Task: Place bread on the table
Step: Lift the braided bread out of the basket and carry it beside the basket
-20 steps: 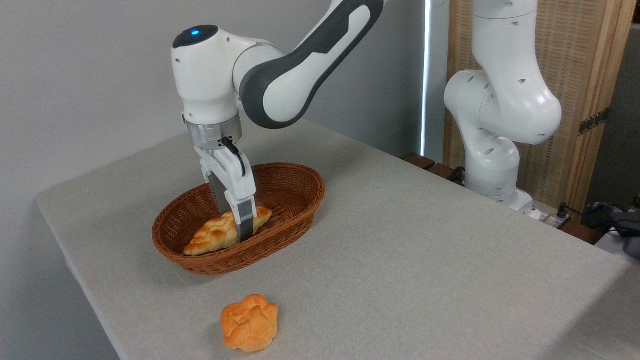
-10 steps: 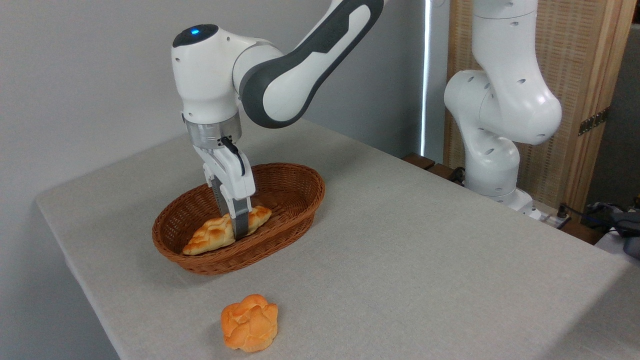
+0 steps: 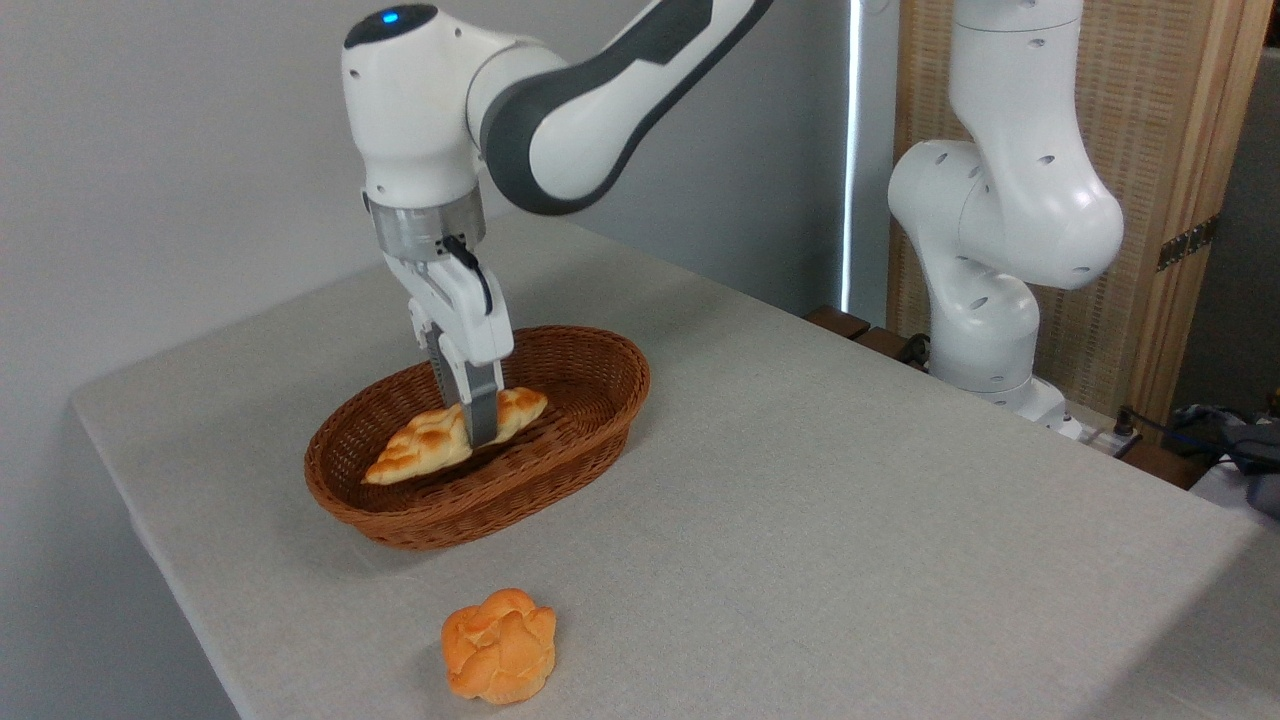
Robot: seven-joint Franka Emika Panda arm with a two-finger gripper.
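Observation:
The bread, a pale golden braided loaf with pointed ends, hangs tilted just above the floor of the brown wicker basket, its left tip lowest. My gripper points straight down and is shut on the bread right of its middle, the near finger crossing its front. The far finger's tip is hidden behind the loaf. The table has a light grey-beige cloth top and carries the basket at its left part.
A small round orange knotted bun lies on the table in front of the basket, near the front edge. The arm's white base stands beyond the table's right rear edge. A wooden screen and a wall lie behind.
My gripper has risen a little with the bread held in it, so the loaf has come up off the basket floor. The bun and basket stay where they were.

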